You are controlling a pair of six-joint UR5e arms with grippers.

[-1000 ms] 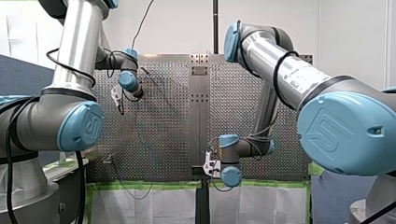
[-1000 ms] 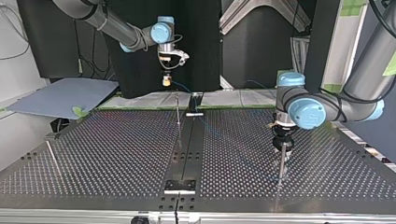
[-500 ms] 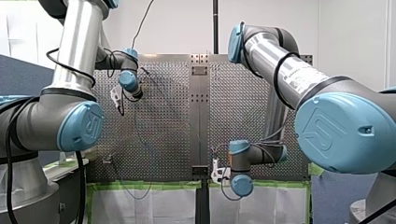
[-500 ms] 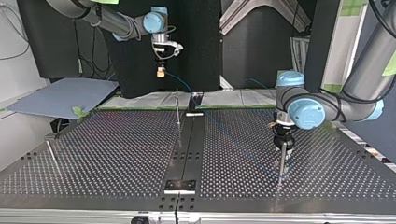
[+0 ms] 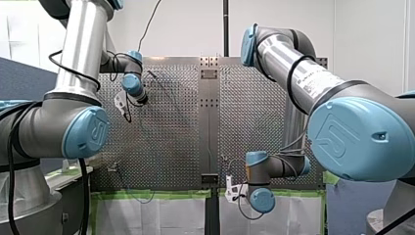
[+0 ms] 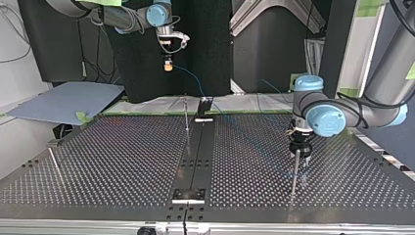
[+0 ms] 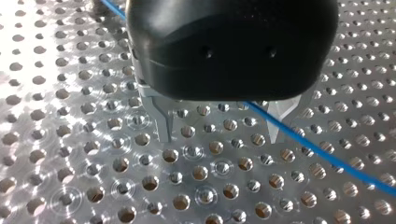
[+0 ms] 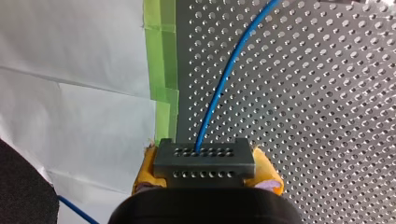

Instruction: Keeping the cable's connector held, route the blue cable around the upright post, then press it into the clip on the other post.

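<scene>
Since the earlier frames the right tool (image 6: pixel 168 64) has risen and drifted toward the top view's left. It now hangs above the far edge of the worktop (image 6: pixel 107 156). The left arm has barely shifted.

Top view, left to right:

- Right tool: in its wrist view the yellow pads (image 8: pixel 148 165) are clenched on the dark connector (image 8: pixel 204 161). The blue cable (image 8: pixel 224 79) leaves the connector's face and runs out over the perforated plate. Judgement: the lift takes up slack, so the run stays taut enough to steer.
- Centre post (image 6: pixel 186 117): stands upright near the far edge. The cable drops past it on the view's right. Contact cannot be confirmed.
- Left tool (image 6: pixel 299 152): hovers low, just beside the top of a second post (image 6: pixel 295 174). In its wrist view the metal fingers (image 7: pixel 161 119) are spread wide and grip nothing. The cable crosses in front of one finger, above its tip. Judgement: they straddle the line as a guide, ready to push it down.

Which post carries the clip cannot be made out. Routing looks under way; pressing in is not yet done.
</scene>
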